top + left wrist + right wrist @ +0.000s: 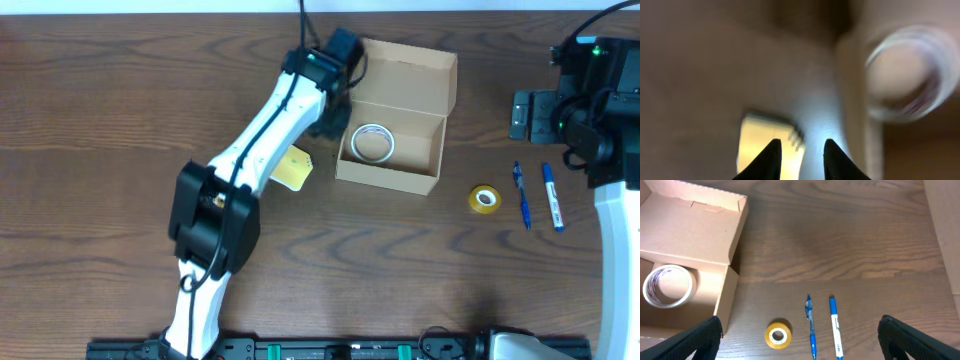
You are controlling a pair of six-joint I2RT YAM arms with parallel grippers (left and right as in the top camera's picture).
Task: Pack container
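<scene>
Packing at an early stage, overhead view. The container (385, 177) sits on the bench (120, 110) just right of centre, its hinged lid (405, 70) folded back and open. One item lies inside: a clear tape roll (372, 142) flat on the floor of the container, against its left wall. Four loose items are outside it. A yellow tape roll (485, 198) lies near the container's front right corner. A blue pen (522, 195) and a second pen (552, 197) lie side by side just beyond that roll, parallel and not touching. A cream pad (293, 170) lies left of the container, partly hidden under the left arm. The left tool (799, 157) hangs at the container's left edge. In the left wrist view its fingertips stand a little apart with nothing between them, the pad shows below them and the clear roll is blurred off to one side. The right tool (799, 330) is parked at the far right of the bench, well apart from the container. Its jaws are spread wide and empty, and the pens and yellow roll lie below it in its wrist view. Judged from this layout, roughly one item in five is packed. If all the loose items belong to the load, the yellow roll, both pens and the pad remain to be placed, and the lid is not yet closed.
</scene>
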